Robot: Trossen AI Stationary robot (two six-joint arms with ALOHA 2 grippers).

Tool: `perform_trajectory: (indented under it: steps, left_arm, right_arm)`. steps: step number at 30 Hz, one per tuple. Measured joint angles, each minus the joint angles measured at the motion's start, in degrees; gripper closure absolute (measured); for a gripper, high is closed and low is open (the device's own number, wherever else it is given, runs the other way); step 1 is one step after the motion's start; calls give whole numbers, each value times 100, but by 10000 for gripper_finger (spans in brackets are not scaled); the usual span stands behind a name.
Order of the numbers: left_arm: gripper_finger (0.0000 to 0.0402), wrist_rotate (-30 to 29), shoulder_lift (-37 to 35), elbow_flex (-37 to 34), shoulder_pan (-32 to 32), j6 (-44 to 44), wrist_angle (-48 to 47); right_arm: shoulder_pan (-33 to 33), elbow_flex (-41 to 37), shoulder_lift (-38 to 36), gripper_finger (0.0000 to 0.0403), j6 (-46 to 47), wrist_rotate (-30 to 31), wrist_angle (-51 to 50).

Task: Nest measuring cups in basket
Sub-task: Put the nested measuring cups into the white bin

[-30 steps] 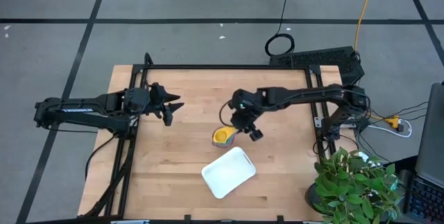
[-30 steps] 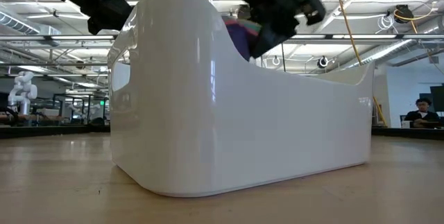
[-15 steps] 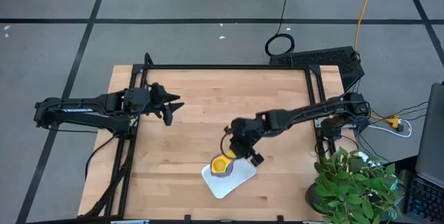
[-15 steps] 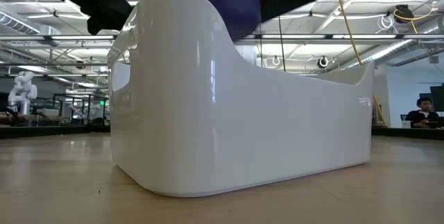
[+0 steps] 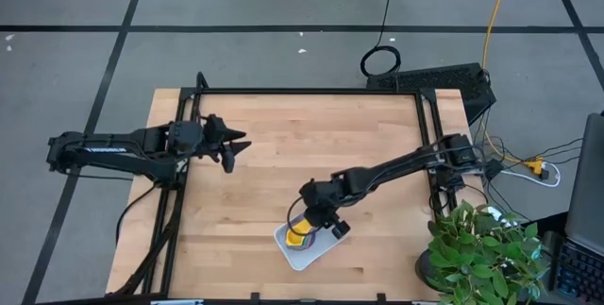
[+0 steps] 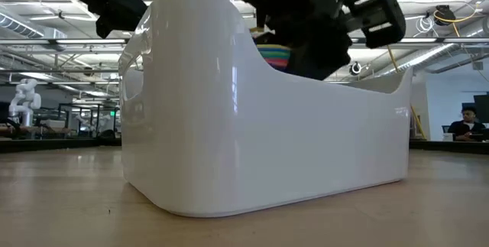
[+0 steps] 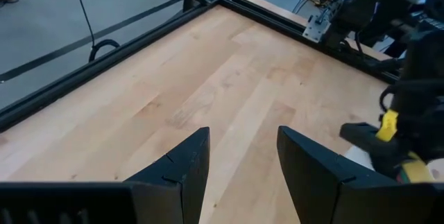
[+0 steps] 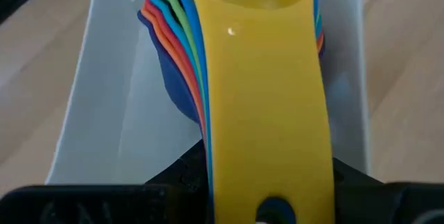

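Note:
The measuring cups (image 8: 257, 78) are nested into one stack, yellow on top, with green, blue, red, orange and navy rims fanned out beneath. My right gripper (image 5: 316, 216) is shut on this stack over the white basket (image 5: 321, 247) near the table's front edge. In the low view the stack (image 6: 273, 54) shows just above the basket's low wall (image 6: 306, 140). Whether its bottom touches the basket floor is hidden. My left gripper (image 7: 243, 137) is open and holds nothing, above the far left of the table (image 5: 231, 146). My right gripper holds the stack by its bundled handles, near their free ends (image 8: 267, 182), pinched between the two fingers (image 8: 184, 175). The handles run along the fingers. The fingers slant down from the table's far right. The bowls point away from the gripper, over the basket floor (image 8: 104, 113).
Bare wooden table (image 5: 264, 182) lies between the two arms, and a black frame (image 5: 311, 92) runs round its edges. A potted plant (image 5: 481, 248) stands off the near right corner. A person sits in the room beyond (image 6: 464, 125).
My right gripper has carried the stack from the table's middle toward the near edge and down. It stood beside the basket's far side and now stands low over the basket. It has stayed shut on the handles.

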Motion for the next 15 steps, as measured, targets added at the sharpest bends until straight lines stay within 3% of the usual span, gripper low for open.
perform_trajectory:
  steps: [9, 15]
  left_arm:
    - [231, -7, 57, 0, -66, -107, 5]
    - [231, -13, 260, 0, -68, -132, 6]
  right_arm:
    - [2, 2, 114, 285, 0, -22, -150]
    - [2, 2, -100, 142, 83, -24, -450]
